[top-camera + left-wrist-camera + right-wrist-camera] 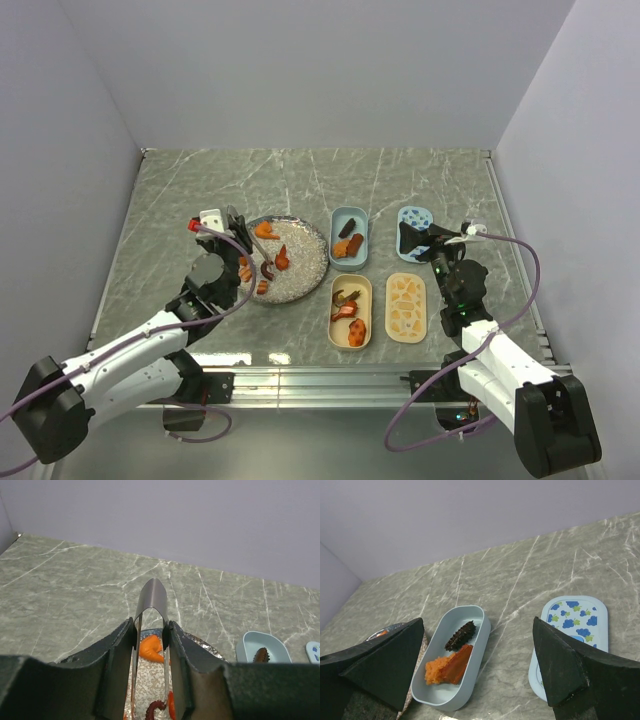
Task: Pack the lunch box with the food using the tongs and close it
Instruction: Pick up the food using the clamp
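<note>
My left gripper [238, 248] [150, 630] is shut on the metal tongs [152, 594], whose arms point down over the speckled plate [305, 270]. Between the tong arms lie an orange chunk of food [150, 648] and a curled reddish tentacle piece [154, 710]; I cannot tell whether the tongs pinch it. More food [266, 231] lies on the plate. The lunch box's blue tub [349, 238] [451, 664] holds a dark spiky piece [460, 635] and orange chunks [447, 667]. The beige tub [350, 311] also holds food. My right gripper [422, 245] [477, 630] hangs open above the table, over the blue lid.
A blue lid with a grape pattern [415, 219] [573, 630] lies at the right of the blue tub. A beige patterned lid [406, 307] lies beside the beige tub. Grey walls close in the marble table on three sides.
</note>
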You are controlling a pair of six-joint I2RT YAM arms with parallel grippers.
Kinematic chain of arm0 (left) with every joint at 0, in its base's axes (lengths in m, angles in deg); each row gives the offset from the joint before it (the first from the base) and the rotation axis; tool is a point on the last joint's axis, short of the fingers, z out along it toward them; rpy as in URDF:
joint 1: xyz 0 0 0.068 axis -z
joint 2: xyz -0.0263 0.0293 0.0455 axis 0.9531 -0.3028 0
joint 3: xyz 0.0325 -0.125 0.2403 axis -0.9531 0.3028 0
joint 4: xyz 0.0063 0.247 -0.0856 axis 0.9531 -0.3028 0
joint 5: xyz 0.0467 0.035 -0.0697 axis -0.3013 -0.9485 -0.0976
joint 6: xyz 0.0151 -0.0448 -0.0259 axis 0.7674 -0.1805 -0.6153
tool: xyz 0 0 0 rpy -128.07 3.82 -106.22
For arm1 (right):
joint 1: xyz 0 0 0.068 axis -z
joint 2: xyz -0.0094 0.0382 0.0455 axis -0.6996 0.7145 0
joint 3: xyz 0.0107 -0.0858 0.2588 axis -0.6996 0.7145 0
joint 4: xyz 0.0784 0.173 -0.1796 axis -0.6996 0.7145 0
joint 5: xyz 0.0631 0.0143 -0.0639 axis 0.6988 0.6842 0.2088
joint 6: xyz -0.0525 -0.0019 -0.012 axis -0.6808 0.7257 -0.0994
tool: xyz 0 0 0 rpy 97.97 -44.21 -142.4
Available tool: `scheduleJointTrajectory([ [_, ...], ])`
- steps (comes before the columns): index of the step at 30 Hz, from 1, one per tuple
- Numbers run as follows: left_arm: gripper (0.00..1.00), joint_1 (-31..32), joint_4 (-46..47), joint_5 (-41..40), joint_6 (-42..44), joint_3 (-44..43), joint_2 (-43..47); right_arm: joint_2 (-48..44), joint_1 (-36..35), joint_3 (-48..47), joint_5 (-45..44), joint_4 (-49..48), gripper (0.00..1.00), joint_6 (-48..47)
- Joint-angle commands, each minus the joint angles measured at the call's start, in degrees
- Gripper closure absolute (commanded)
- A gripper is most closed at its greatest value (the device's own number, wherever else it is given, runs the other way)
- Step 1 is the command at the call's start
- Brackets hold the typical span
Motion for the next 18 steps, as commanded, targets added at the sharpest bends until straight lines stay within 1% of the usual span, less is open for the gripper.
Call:
scheduleJointTrajectory([
  [1, 0.63, 0.21, -0.37, 0.85, -0.64, -1.97, -1.31, 0.06, -0.43, -2.64, 0.21, -1.93, 0.04, -0.34],
  [3, 0.65, 0.21, -1.34, 1.46, -0.90, -2.23, -1.75, 0.15, -0.43, -2.73, 0.21, -1.93, 0.04, -0.34],
  [4, 0.68, 0.21, -1.51, 1.81, -0.90, -2.58, -1.92, 0.15, -0.43, -2.64, 0.21, -1.93, 0.04, -0.25],
  [11, 0.80, 0.21, -1.86, 3.66, -0.72, -3.55, -2.98, 0.06, -0.34, -2.64, 0.21, -1.84, 0.04, -0.34],
  [14, 0.83, 0.21, -1.78, 4.10, -0.11, -4.34, -2.98, 0.06, -0.34, -2.64, 0.21, -1.93, 0.04, -0.34],
  [18, 0.84, 0.39, -1.16, 6.12, 0.85, -5.66, -1.58, 0.15, -0.34, -2.64, 0.21, -1.93, 0.04, -0.34],
])
